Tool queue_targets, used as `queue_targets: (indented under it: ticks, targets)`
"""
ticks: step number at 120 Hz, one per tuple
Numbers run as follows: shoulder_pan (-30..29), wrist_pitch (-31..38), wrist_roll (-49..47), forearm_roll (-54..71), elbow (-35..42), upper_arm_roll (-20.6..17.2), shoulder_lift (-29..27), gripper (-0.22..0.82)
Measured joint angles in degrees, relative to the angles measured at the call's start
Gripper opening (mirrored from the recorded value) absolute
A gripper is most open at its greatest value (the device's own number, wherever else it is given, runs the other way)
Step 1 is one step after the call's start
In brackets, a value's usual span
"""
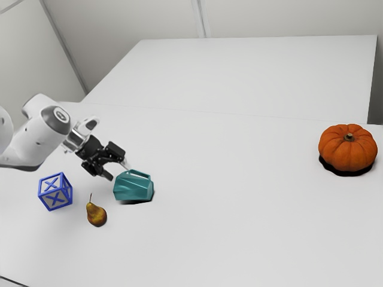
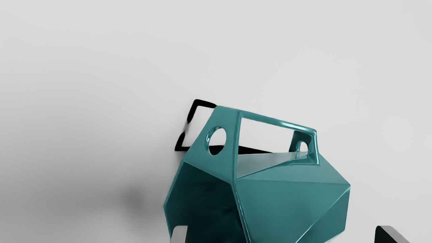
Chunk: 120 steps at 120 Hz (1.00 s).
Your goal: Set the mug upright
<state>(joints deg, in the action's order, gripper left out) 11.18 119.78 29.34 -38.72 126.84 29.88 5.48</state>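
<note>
I have my arm [image 1: 37,142] coming in from the exterior view's left, its white links bent, and the wrist [image 1: 74,139] angled down toward the exterior view's right. Beyond it my black gripper [image 1: 118,171] slants downward, tilted rather than pointing straight down, one fingertip on the near side and one on the far. In the wrist view my fingers [image 2: 179,234] stand wide apart, open, their tips at the bottom edge.
</note>
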Motion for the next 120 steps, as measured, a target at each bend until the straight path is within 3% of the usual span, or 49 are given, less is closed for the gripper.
queue_targets:
  ticks: [68, 120]
  targets:
    - [0.1, 0.4, 8.9, -15.8, 2.3, 0.0, 3.4, 0.6]
    - [0.3, -0.5, 12.8, -17.2, 2.4, -0.1, 3.1, 0.19]
